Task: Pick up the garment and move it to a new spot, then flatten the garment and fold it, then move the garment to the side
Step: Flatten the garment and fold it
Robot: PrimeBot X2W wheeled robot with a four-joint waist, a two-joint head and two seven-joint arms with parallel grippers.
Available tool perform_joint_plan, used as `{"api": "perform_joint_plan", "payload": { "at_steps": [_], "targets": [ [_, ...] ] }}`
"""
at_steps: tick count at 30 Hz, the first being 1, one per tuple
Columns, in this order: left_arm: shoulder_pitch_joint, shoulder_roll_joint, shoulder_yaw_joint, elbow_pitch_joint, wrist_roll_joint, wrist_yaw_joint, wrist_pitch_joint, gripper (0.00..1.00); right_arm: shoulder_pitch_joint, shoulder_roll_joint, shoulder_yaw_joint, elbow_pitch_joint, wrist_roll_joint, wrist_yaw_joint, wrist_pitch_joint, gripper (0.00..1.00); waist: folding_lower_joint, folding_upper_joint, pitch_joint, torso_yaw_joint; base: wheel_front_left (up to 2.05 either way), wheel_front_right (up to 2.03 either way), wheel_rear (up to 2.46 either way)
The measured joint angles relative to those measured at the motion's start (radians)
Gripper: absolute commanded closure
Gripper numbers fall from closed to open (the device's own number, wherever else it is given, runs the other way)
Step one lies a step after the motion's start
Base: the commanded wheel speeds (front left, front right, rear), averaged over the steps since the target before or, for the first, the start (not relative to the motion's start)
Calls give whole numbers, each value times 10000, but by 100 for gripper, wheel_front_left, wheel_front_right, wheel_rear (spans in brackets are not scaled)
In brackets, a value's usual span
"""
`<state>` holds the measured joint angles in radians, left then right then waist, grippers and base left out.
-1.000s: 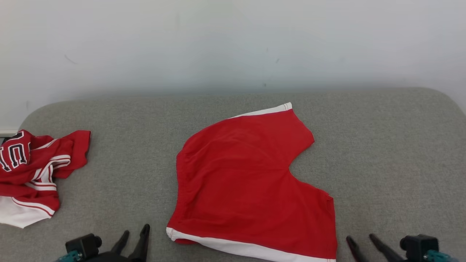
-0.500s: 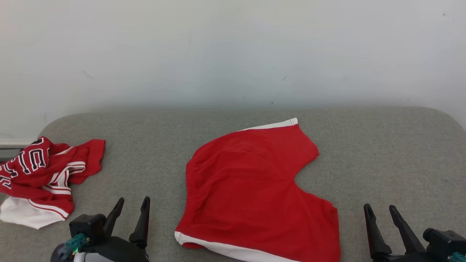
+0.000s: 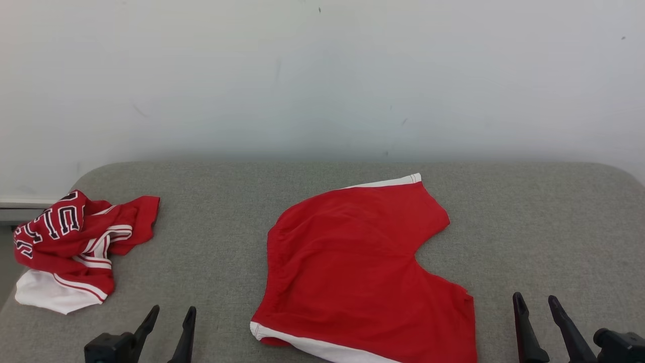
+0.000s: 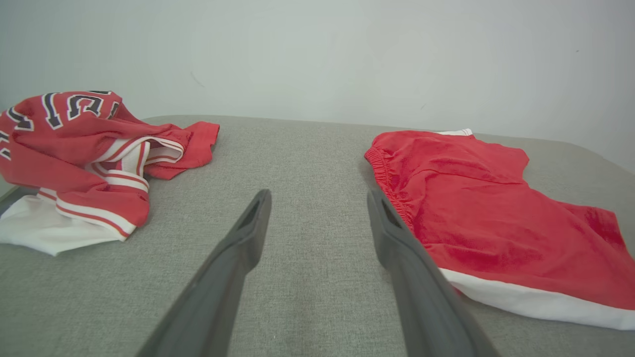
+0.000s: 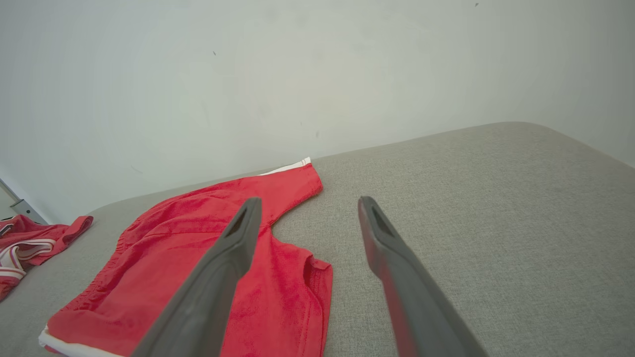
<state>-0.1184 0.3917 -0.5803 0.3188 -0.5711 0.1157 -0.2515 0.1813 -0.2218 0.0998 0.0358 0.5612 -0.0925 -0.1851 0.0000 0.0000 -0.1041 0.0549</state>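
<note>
Left gripper (image 3: 172,308): jaws apart and empty, low over the near edge of the grey pad (image 3: 529,227), fingers pointing towards the far edge.
Right gripper (image 3: 534,297): jaws likewise spread with nothing between them, near the pad's near right corner.
Between the grippers: the red shorts (image 3: 363,267), spread fairly flat at the middle of the pad, turned askew, with the elastic waistband (image 3: 270,262) facing the left edge and the two legs facing right.
Near leg: its white side stripe (image 3: 322,348) runs along the near edge, just beside the left gripper's inner finger in the left wrist view.
Far leg: it has a thin white side stripe towards the far edge.
Further left: a crumpled red and white jersey (image 3: 70,242) sits at the left edge, well apart from the shorts.
Stage, judged: the shorts look laid out and flattened, the fold not yet begun.
Risk, layers: a shallow pinch may lift only the top layer, so the shorts open instead of folding.
Risk, skew: uneven grasps on a garment lying askew would leave the legs misaligned.
Risk, dragging: fingers pressed too deep could catch the pad's cloth, bunch the shorts and undo the flattening.
Risk, edge: a pull towards the robot could slide the near leg off the near edge.
</note>
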Motion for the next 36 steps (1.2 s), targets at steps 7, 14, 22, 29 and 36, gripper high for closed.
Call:
{"api": "perform_joint_plan", "payload": {
  "at_steps": [7, 14, 22, 29, 36],
  "targets": [
    [251, 48, 194, -422, 86, 75, 0, 0, 181, 17, -6, 0, 0, -50, -2, 0, 0, 0, 18, 23, 0, 0, 0],
    [332, 36, 268, -692, 374, 75, 0, 0, 180, 54, 29, -29, -2, -54, -2, 0, 0, -1, 62, -2, 0, 0, 0],
    [337, 12, 391, -917, 523, 82, 0, 0, 180, 50, 58, -61, -4, -56, 2, 0, 0, 0, 108, -23, 0, 0, 0],
    [-82, -61, -495, -897, 1103, -54, 558, 0, 419, -345, 926, -136, -268, 221, 966, 0, 0, 0, 198, 55, 0, 0, 0],
    [-1509, -351, -1685, 169, 1687, -683, 2370, 0, 763, -717, 1546, -205, -629, 207, 2266, 0, 0, 0, 363, 154, 0, 0, 0]
  ]
}}
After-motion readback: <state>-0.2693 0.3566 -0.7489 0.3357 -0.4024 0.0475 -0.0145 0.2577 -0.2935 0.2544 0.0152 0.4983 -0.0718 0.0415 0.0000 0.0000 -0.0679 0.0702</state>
